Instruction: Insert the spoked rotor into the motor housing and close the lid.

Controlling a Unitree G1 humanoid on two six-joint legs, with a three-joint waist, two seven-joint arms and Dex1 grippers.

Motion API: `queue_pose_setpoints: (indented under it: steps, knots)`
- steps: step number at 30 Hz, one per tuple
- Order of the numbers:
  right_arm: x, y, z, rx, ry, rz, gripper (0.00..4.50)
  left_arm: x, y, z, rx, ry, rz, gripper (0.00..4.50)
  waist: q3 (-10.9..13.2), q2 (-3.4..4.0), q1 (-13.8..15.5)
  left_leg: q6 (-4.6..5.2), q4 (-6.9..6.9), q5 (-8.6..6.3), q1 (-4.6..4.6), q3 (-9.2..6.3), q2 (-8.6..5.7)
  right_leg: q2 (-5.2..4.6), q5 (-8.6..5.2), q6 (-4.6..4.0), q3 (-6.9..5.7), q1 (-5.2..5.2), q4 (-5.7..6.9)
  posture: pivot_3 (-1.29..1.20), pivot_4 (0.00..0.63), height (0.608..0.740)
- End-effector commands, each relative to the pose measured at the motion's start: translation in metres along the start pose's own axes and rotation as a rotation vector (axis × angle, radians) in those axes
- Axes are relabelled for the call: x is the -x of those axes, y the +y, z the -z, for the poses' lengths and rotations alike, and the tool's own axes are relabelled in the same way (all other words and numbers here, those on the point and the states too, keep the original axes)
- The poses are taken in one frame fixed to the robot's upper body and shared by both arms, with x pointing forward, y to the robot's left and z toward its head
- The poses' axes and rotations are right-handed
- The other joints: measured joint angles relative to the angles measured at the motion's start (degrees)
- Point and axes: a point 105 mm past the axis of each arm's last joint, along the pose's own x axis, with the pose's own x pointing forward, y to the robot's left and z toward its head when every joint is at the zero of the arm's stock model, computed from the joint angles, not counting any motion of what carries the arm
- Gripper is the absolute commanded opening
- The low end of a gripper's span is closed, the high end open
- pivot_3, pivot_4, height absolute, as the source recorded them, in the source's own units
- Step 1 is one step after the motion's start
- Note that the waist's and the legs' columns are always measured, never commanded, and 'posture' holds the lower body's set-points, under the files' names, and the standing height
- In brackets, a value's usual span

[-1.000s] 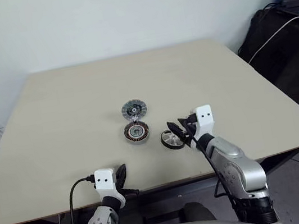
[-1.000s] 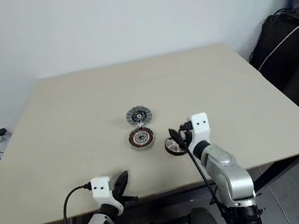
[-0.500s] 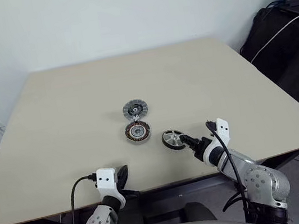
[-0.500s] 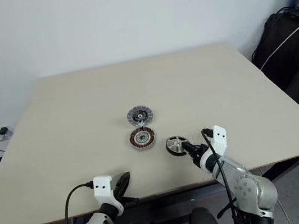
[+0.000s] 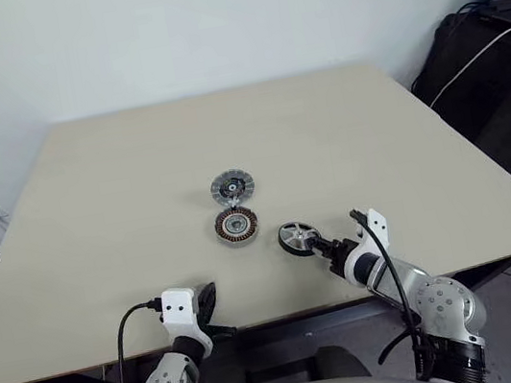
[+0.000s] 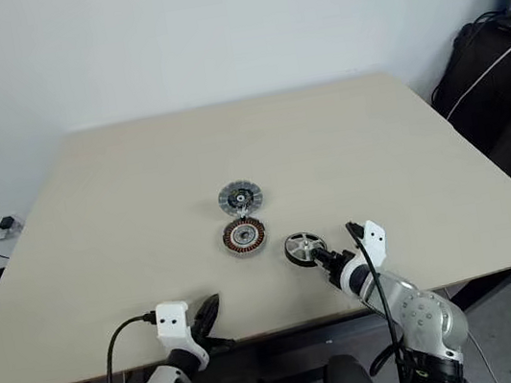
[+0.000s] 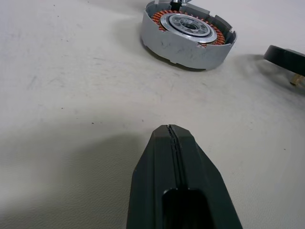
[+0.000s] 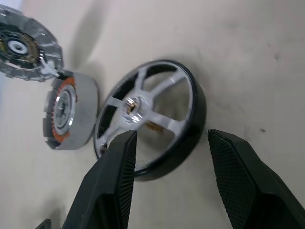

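- At the frame's centre, on the beige table [image 5: 121, 203], the spoked rotor [image 5: 295, 239] lies just right of the motor housing [image 5: 236, 225]; the lid [image 5: 232, 187] sits above.
- Right gripper [image 8: 169, 145]: fingers apart, straddling the rotor's rim.
- Left gripper [image 7: 170, 131]: fingers pressed together, lower left.
- No legible writing.

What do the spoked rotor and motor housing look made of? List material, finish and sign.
Spoked rotor: likely metal; glossy black rim, bright silver spokes catching glints.
Motor housing: seemingly dull grey cast metal, faintly scratched wall; copper-coloured coils ring a pale centre.

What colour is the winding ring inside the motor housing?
Copper-orange, around a silvery centre of the motor housing; clearest in the left wrist view.
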Motion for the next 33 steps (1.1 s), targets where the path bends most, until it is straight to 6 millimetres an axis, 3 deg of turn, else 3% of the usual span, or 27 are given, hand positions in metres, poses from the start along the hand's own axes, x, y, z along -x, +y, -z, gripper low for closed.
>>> queue_pose_setpoints:
  steps: [1, 9, 12, 17, 18, 26, 33]
  knots:
    - [-0.007, 0.022, 0.0, -0.073, -0.015, -0.087, 2.54, 0.0, 0.001, -0.021, -0.03, -0.083, -0.001, 0.0, 0.0, 0.0, 0.0, 0.01, 0.0, 0.0, 0.0, 0.0, 0.0, 0.0, 0.0, 0.0, 0.0, 0.0, 0.0, 0.0, 0.0, 0.74]
    - [-0.011, 0.019, 0.005, -0.22, 0.014, -0.124, 2.54, 0.001, 0.005, -0.024, -0.048, -0.088, -0.006, 0.0, 0.0, 0.0, 0.0, 0.24, 0.0, 0.13, 0.0, 0.0, 0.0, 0.0, 0.0, 0.0, 0.01, 0.02, 0.0, 0.0, 0.0, 0.74]
    - [-0.013, 0.015, 0.004, -0.277, 0.006, -0.118, 1.91, 0.001, 0.006, -0.024, -0.051, -0.088, -0.006, 0.0, 0.0, 0.01, 0.0, 0.23, 0.0, 0.13, 0.01, 0.0, 0.01, 0.0, 0.0, 0.0, 0.0, 0.02, 0.0, 0.0, 0.0, 0.74]
    - [-0.012, 0.016, 0.002, -0.315, -0.002, -0.134, 0.33, 0.002, 0.006, -0.025, -0.06, -0.089, -0.004, 0.0, 0.0, 0.04, -0.2, 0.25, -0.01, 0.13, 0.0, 0.01, 0.01, -0.01, 0.0, 0.0, 0.02, 0.02, -0.01, 0.0, 0.0, 0.74]
    - [-0.012, 0.018, 0.001, -0.32, -0.006, -0.143, 0.21, 0.002, 0.007, -0.025, -0.064, -0.089, -0.004, 0.0, 0.0, 0.04, -0.2, 0.26, -0.01, 0.13, 0.0, 0.01, 0.01, -0.01, 0.0, 0.0, 0.02, 0.02, -0.01, 0.0, 0.0, 0.74]
    - [-0.008, 0.055, -0.007, -0.326, 0.006, -0.308, 0.21, 0.002, 0.007, -0.025, -0.066, -0.092, -0.005, 0.0, 0.0, 0.08, -0.5, 0.27, -0.01, 0.13, 0.0, 0.01, 0.02, -0.02, 0.0, 0.0, 0.06, 0.02, -0.01, 0.0, 0.0, 0.74]
    - [-0.038, 0.074, 0.007, -0.21, 0.115, -0.276, 0.21, 0.001, 0.008, -0.026, -0.081, -0.093, 0.0, 0.0, 0.0, 0.1, -0.8, 0.28, 0.0, 0.14, 0.01, 0.01, 0.03, 0.0, 0.03, -0.02, 0.05, 0.03, -0.01, 0.0, 0.0, 0.74]
